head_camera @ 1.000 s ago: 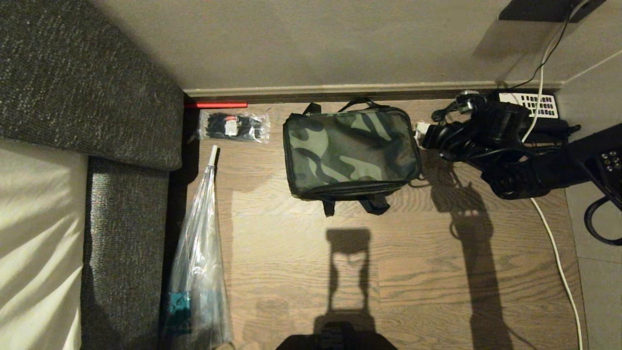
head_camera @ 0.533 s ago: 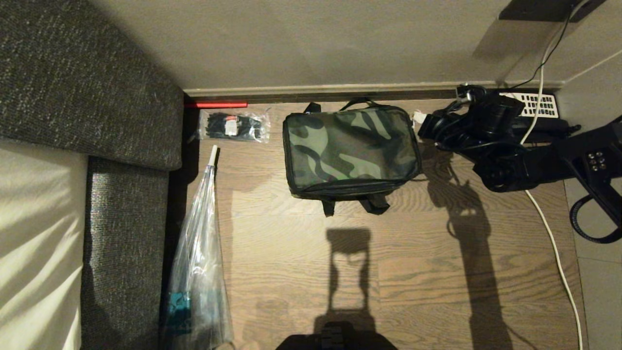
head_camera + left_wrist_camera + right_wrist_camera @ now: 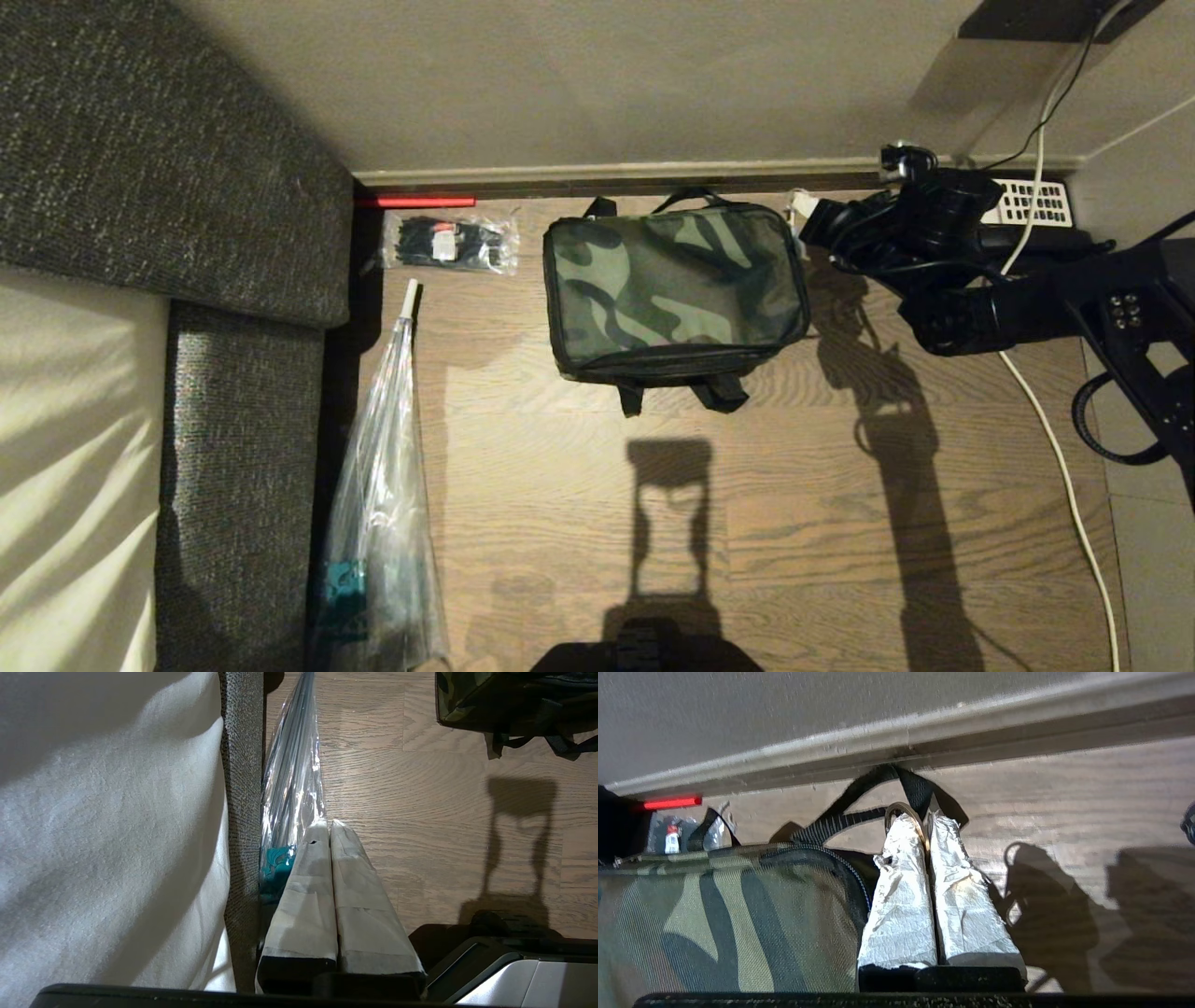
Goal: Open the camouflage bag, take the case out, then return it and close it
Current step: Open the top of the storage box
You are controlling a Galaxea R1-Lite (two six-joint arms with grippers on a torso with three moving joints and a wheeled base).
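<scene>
Clearly the camouflage bag [image 3: 674, 287] sits partly unzipped on the wooden floor [image 3: 794, 523] by the wall, soft-sided and floppy I judge, so my right gripper [image 3: 923, 817], pinched tight on the metal zipper ring [image 3: 903, 810] at its far right corner, holds the sensible spot.

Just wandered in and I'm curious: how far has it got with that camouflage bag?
Only the unzipping has begun: the camouflage bag's lid is still down, no case in sight. In hand: the right arm has its jaws pinched on a metal ring at the bag's corner. Left, apparently: finishing the opening, removing, returning, closing.
</scene>
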